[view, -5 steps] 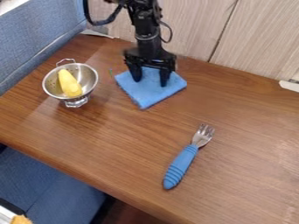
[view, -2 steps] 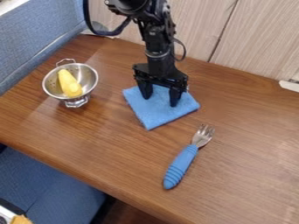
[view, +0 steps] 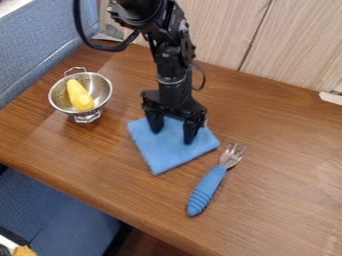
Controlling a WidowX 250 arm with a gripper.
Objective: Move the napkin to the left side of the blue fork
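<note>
- The worktop (view: 287, 150) is wooden and carries everything here; its smooth look should suit a cloth being slid rather than lifted.
- The black robot arm (view: 170, 60) comes down from the top edge, over the upper part of the napkin.
- The blue napkin (view: 163, 155) lies flat, skewed to the worktop's edges, left of the blue fork and a little above its handle. Its right corner sits near the tines, apart from them. The move looks nearly done, to my eye; at most a short slide toward the near edge would bring it level with the handle.
- The gripper (view: 172, 137) hangs with its two fingers spread apart, tips down on the cloth. The step in hand seems to be a slide by light downward pressure — even on both fingertips, slow enough that the cloth neither bunches nor twists. Any sideways drift toward the fork could nudge the tines. To let go, lift straight up.
- The metal colander (view: 101, 87) stands upper left, well apart from the napkin.
- The blue fork (view: 210, 185) lies tilted, tines up and right; it should stay untouched.
- The yellow piece (view: 79, 95) rests inside the colander.
</note>
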